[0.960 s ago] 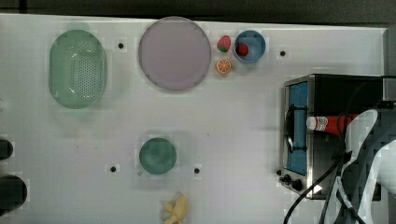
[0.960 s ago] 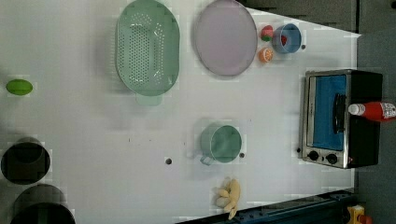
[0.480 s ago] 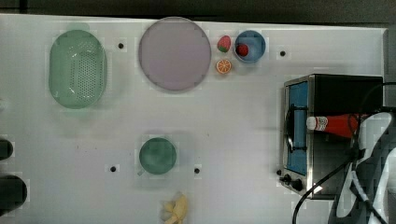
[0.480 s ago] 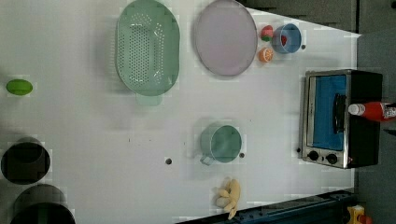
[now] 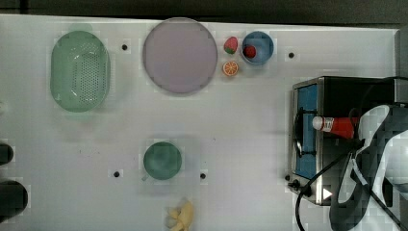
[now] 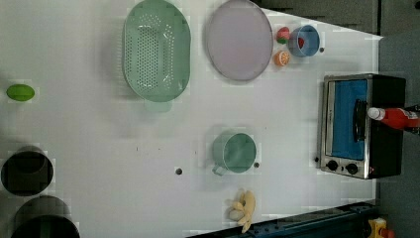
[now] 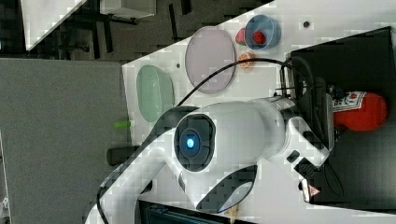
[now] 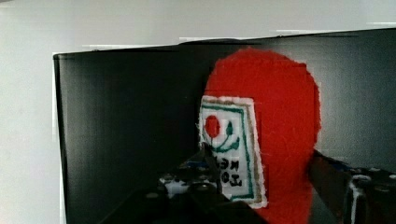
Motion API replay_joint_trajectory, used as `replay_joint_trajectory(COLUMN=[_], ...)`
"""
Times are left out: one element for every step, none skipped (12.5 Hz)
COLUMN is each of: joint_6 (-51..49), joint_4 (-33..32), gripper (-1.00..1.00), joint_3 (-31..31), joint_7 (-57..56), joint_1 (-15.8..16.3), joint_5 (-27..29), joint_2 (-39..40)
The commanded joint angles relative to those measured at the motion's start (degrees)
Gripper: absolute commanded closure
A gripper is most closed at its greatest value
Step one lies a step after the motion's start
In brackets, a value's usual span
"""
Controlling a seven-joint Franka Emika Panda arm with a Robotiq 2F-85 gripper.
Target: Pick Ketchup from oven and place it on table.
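In the wrist view, my pincer (image 8: 261, 186) stood partly open, one finger on either side of the Ketchup (image 8: 271, 130), grip uncertain. In the top view, the Ketchup (image 5: 334, 126) lay atop the oven (image 5: 337, 96), my arm (image 5: 380, 159) beside it.

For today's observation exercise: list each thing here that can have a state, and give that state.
Ketchup: lying flat on the oven's top, white cap over the door side.
Oven: door shut.
Blue bowl: holds a red piece.
Green cup: upright.
Hand: fingers either side of the Ketchup.

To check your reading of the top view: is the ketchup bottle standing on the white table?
No, the Ketchup lies on top of the oven.
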Motion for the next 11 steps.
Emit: replay_joint_trajectory(joint_6=[-12.0, -18.0, -19.8, -21.3, -21.9, -22.7, -23.8, -25.0, -26.1, -26.6, -26.6], joint_4=[6.6, 11.2, 13.0, 14.6, 14.9, 14.9, 14.9, 14.8, 14.8, 14.6, 14.2], gripper=[-0.26, -0.26, -0.27, -0.27, -0.26, -0.27, -0.27, -0.26, -0.27, -0.27, -0.27], joint_3=[-0.5, 0.3, 1.2, 3.1, 4.7, 6.5, 8.5, 10.9, 13.1, 15.1, 18.2], joint_7=[-2.2, -2.2, -2.2, -2.2, -2.2, -2.2, -2.2, -2.2, -2.2, -2.2, -2.2], joint_1=[1.4, 2.8, 3.7, 5.3, 6.5, 7.7, 8.7, 9.8, 10.6, 11.2, 12.1], joint_5=[0.8, 0.8, 0.6, -0.1, -0.7, -0.8, -0.7, -0.7, -0.7, -0.7, -0.8], joint_2=[-4.9, -7.0, -8.0, -9.2, -10.0, -10.9, -11.6, -12.0, -12.1, -12.1, -12.1])
